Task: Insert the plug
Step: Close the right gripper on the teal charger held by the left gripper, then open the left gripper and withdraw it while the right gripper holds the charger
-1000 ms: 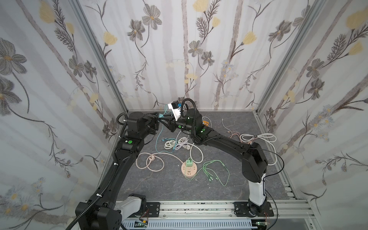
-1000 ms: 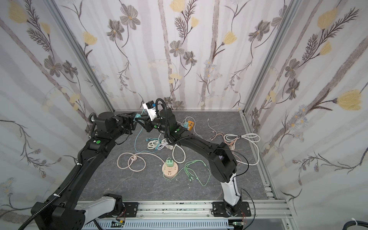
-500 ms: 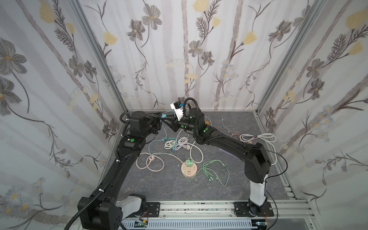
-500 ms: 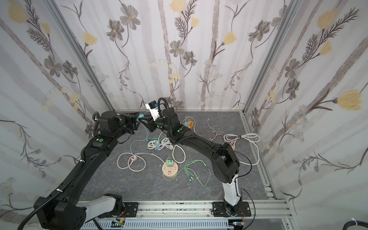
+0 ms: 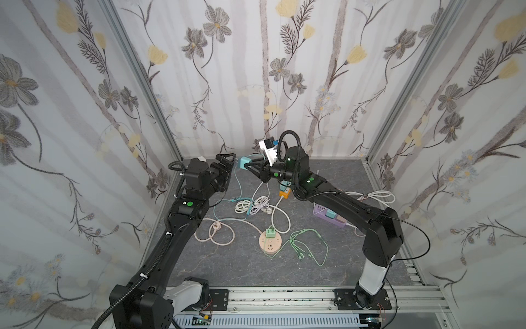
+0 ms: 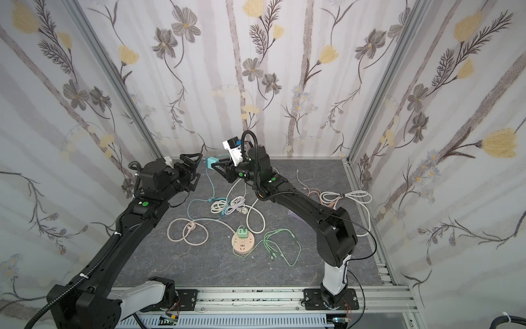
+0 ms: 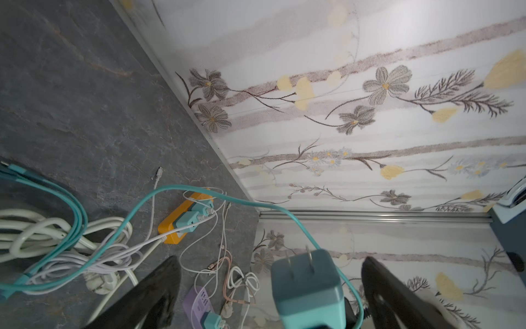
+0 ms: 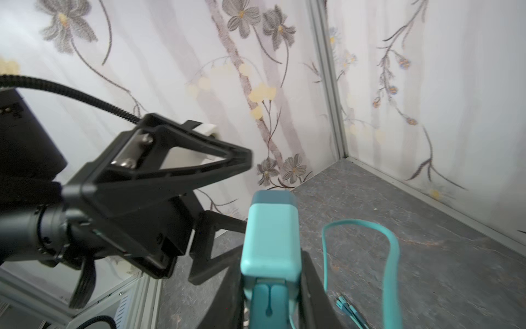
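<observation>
**Item 1, my right pincer (image 5: pixel 250 166).** It is clamped on the tail end of the teal plug (image 5: pixel 244 163). It holds the plug in the air near the back wall, well above the table (image 5: pixel 256 270). In the right wrist view my fingers (image 8: pixel 313 299) flank the plug's body on both sides.

**Item 2, the plug.** Its two flat blades are bare. They point away from my right pincer and toward my left one. Its teal cord (image 7: pixel 176 187) hangs slack down to the table.

**Item 3, my left pincer (image 5: pixel 231 168).** The fingers are spread wide and hold nothing. The bladed end of the plug sits just off the fingertips, in line with the gap. I see no contact.

**Item 4, sockets on the table.**
- A round peach block (image 5: pixel 269 244) has a green adapter (image 5: pixel 270 232) already in it.
- An orange strip (image 5: pixel 284 194) lies farther back.
- A purple strip (image 5: pixel 330 218) is partly hidden under my right arm.

I cannot tell which socket is meant.

**Step in hand, as I judge it.** The plug is gripped by its tail with the blades free. Insertion has not begun.

**Next move calls for:**
- keeping my left pincer clear of the blades;
- turning my right wrist so the blades face down;
- lowering the plug over a free pair of slots;
- squaring the blades to the slots and pressing straight in;
- keeping the slack cord from catching on the white coils (image 5: pixel 250 205) below.
</observation>
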`<state>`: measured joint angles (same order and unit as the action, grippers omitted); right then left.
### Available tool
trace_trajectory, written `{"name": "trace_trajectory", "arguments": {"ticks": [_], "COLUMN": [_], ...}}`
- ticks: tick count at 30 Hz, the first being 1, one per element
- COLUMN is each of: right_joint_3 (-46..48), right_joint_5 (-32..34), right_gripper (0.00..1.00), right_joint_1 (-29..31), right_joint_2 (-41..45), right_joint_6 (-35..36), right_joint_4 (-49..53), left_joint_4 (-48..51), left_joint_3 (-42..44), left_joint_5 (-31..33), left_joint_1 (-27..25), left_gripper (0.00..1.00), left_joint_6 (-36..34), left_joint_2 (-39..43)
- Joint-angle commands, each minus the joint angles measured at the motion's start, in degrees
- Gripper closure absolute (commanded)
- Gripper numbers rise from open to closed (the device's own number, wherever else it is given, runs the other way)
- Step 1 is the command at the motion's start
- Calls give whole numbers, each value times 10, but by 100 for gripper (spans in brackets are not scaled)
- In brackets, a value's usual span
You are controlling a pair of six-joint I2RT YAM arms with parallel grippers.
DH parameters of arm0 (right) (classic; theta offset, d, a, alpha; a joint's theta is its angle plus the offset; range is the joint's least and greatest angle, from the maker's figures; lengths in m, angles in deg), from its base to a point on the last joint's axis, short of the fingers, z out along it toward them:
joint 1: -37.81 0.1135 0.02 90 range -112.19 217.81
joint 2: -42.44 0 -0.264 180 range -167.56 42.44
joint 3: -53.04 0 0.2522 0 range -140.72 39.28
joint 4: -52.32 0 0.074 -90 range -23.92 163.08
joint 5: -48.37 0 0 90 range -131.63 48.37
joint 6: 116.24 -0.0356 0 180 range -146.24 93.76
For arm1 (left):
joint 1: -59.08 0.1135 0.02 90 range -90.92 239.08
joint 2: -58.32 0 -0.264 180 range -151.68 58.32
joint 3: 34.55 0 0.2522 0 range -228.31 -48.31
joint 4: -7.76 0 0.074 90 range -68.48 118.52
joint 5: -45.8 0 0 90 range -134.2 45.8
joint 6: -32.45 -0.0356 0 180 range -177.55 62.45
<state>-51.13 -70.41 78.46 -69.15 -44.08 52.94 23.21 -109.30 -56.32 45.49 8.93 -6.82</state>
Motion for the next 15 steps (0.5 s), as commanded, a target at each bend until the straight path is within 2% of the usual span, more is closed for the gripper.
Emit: {"name": "trace_trajectory", "arguments": {"ticks": [1, 4, 7, 10, 15], "right_joint_3": [21, 36, 57, 65, 54], "right_joint_5": [20, 18, 30, 60, 107], "right_gripper": [100, 100, 100, 100, 100], "right_joint_1": [-8, -29, -49, -70, -133], "right_joint_2": [42, 88, 141, 190, 288], "right_joint_6": [37, 43, 60, 89, 147], "right_joint_4": [45, 80, 113, 171, 296], "left_joint_4": [-41, -54, -53, -20, 26], "left_joint_3": [9, 15, 10, -17, -64], "left_joint_5": [26, -17, -48, -44, -1], "left_joint_1": [-7, -14, -23, -40, -83], "left_gripper": [0, 0, 0, 0, 0], "left_joint_6": [-169, -270, -320, -360, -442], "left_joint_2": [16, 21, 13, -4, -31]}}
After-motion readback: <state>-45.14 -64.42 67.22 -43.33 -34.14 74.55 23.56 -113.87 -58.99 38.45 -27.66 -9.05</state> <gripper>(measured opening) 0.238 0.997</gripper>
